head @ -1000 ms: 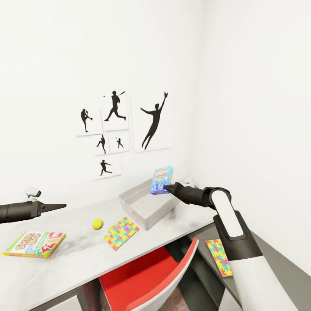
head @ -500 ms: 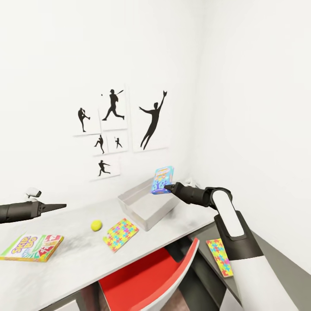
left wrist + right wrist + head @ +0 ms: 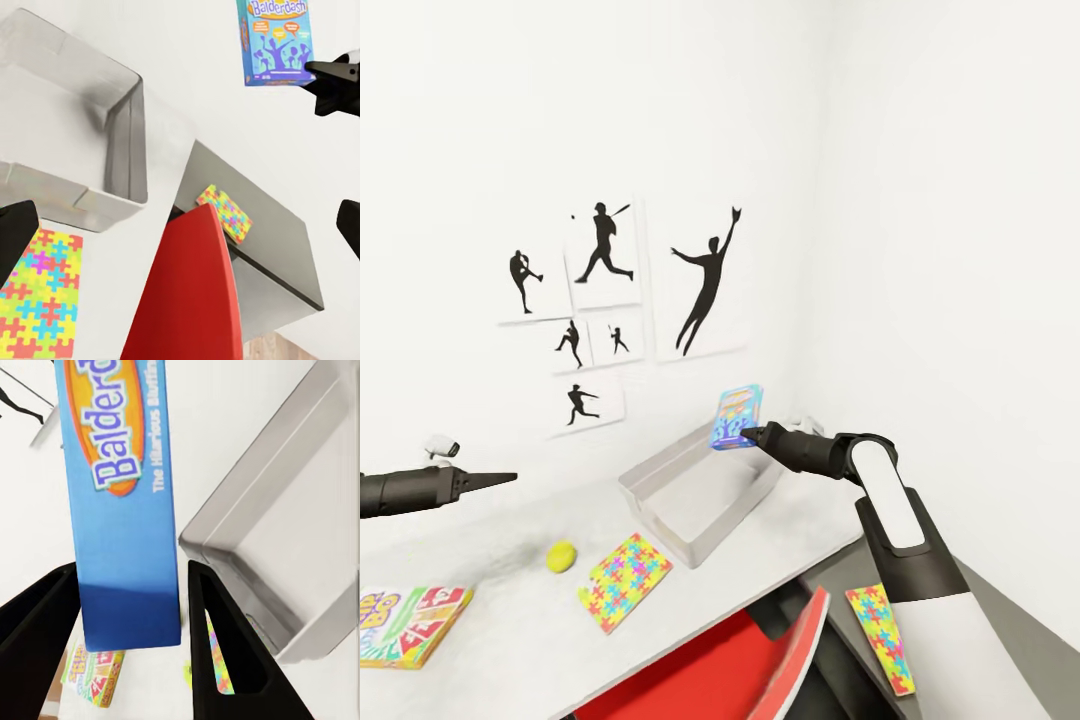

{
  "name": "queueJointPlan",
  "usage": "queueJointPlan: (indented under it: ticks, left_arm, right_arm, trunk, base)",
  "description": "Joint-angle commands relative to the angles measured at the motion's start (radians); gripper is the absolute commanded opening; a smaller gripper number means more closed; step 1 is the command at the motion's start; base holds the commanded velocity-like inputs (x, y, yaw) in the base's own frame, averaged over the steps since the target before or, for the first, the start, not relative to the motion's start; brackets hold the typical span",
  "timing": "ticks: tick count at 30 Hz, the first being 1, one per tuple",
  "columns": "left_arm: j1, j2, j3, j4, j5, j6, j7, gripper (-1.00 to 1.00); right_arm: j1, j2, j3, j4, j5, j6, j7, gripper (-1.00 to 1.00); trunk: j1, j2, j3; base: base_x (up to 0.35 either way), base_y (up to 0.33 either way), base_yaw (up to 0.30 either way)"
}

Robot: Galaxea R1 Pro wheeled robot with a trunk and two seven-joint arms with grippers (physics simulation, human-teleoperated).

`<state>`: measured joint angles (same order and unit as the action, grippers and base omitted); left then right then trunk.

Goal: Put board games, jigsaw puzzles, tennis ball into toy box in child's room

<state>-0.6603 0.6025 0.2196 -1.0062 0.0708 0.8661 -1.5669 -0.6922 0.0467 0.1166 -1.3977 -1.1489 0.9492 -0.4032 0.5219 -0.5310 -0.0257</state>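
Observation:
My right gripper (image 3: 746,434) is shut on a blue board game (image 3: 736,417), holding it upright in the air above the far right rim of the light grey toy box (image 3: 660,515). In the right wrist view the blue game (image 3: 124,510) sits between the black fingers (image 3: 225,645), with the toy box (image 3: 300,547) below. The tennis ball (image 3: 562,556) and a jigsaw puzzle (image 3: 624,581) lie on the white table (image 3: 780,545) in front of the box. A second puzzle (image 3: 880,637) lies on the lower grey desk. Another board game (image 3: 405,625) lies at the table's left. My left gripper (image 3: 510,478) hovers open, empty, left of the box.
A red chair (image 3: 760,660) is pushed under the table's front edge, between the two desks. White walls meet in a corner behind the toy box, with black baseball silhouettes (image 3: 600,300) on the left wall. The small white object (image 3: 440,447) at the far left is part of my left gripper.
The whole picture has shifted: table, posters and toys slid left and lower, so the camera moved. Both arms hold the same pose, the blue game still gripped.

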Motion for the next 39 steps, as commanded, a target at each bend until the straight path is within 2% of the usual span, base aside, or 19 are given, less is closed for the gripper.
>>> queueJointPlan:
  ticks: [1,7,18,39]
  left_arm:
    - [-0.001,0.0,0.0,0.0,0.0,0.01,-0.004,1.0]
    - [-0.001,0.0,0.0,0.0,0.0,0.01,-0.004,1.0]
    - [-0.001,0.0,0.0,0.0,-0.001,0.01,-0.004,1.0]
    - [-0.001,0.0,0.0,0.0,-0.002,0.01,-0.004,1.0]
  right_arm:
    - [-0.001,0.0,0.0,-0.001,-0.012,0.0,-0.011,-1.0]
    - [-0.001,0.003,0.003,-0.003,-0.012,-0.001,-0.011,-1.0]
    - [-0.001,0.005,0.004,0.001,-0.012,0.0,-0.011,-1.0]
    - [-0.001,0.005,0.003,0.002,-0.012,0.0,-0.011,-1.0]
  trunk:
    - [0.001,-0.002,-0.002]
    - [0.001,-0.002,-0.002]
    - [0.001,-0.002,-0.002]
    - [0.001,-0.002,-0.002]
  base:
    - [0.2,-0.049,-0.021]
    - [0.083,-0.021,0.001]
    - [0.043,-0.037,0.149]
    - [0.087,0.014,-0.004]
